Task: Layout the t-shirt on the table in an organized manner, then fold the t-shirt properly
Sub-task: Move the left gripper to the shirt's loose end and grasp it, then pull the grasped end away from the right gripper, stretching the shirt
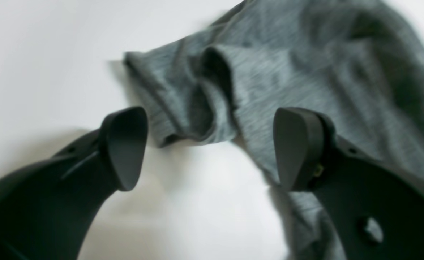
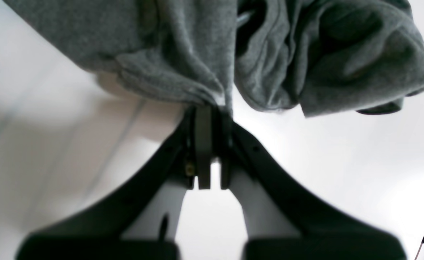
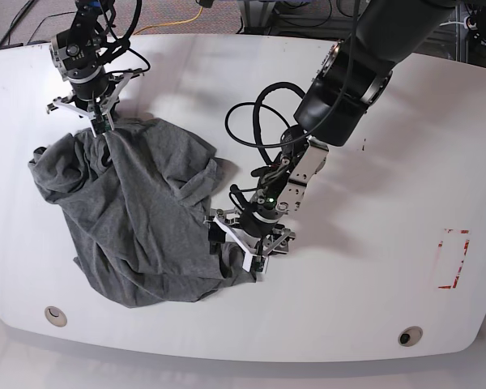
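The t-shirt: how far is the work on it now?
Nothing looks done: the t-shirt lies crumpled on the table. In hand: the right gripper is shut on one edge, and the left gripper is open at another edge. Left: spreading it flat and all folding.

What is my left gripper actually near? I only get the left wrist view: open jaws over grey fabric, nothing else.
Observer: The left gripper hangs at the right edge of the crumpled t-shirt, near the middle of the table.
Operator: Where's the other arm?
Observer: The right gripper is at the shirt's far side, near the table's back left corner in the base view.
Operator: Is it holding anything?
Observer: Yes. In the right wrist view its jaws are shut on a bunched edge of the shirt.
Operator: Is the shirt laid out yet?
Observer: No, it lies in a rumpled heap.
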